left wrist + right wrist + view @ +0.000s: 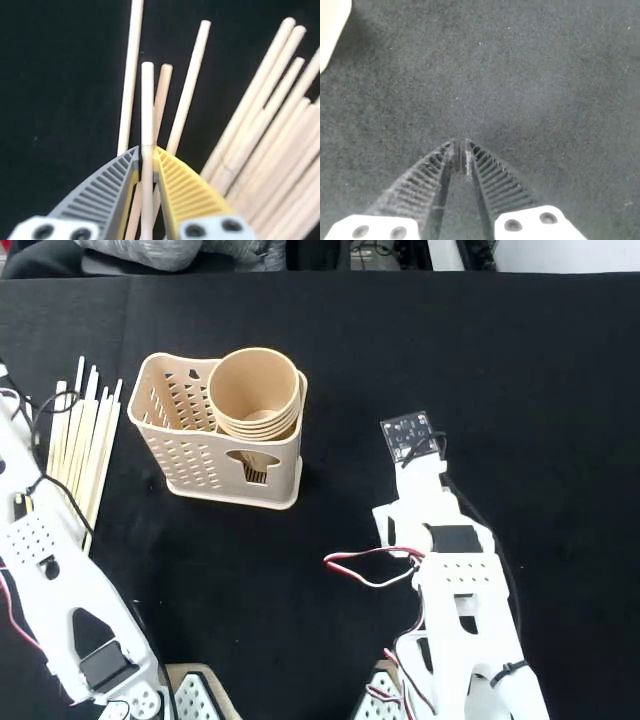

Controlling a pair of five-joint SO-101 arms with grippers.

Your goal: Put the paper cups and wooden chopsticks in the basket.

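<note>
The left end effector [147, 150] is clamped on a single chopstick [147, 100], its grey and yellow jaws pinching the stick, which runs straight out beyond their tips. Under it lies the black cloth of the worktop [60, 75], and beside it the other wooden chopsticks [270, 125] fan out in a loose bundle.

The right end effector [460, 150] has its jaws pressed together with nothing between them, pointing down at bare black cloth.

In the high view the left arm [45, 570] stretches along the near left edge towards the wooden chopsticks [85, 440], which lie flat, just beside the basket [200, 455]. The right arm [455, 580] reaches towards the middle of the worktop [500, 360], well apart from the basket. The cream, perforated basket stands upright, and the paper cups [255, 390], tan and nested in one stack, sit inside its right end. Grey fabric [180, 252] lies beyond the far edge.
</note>
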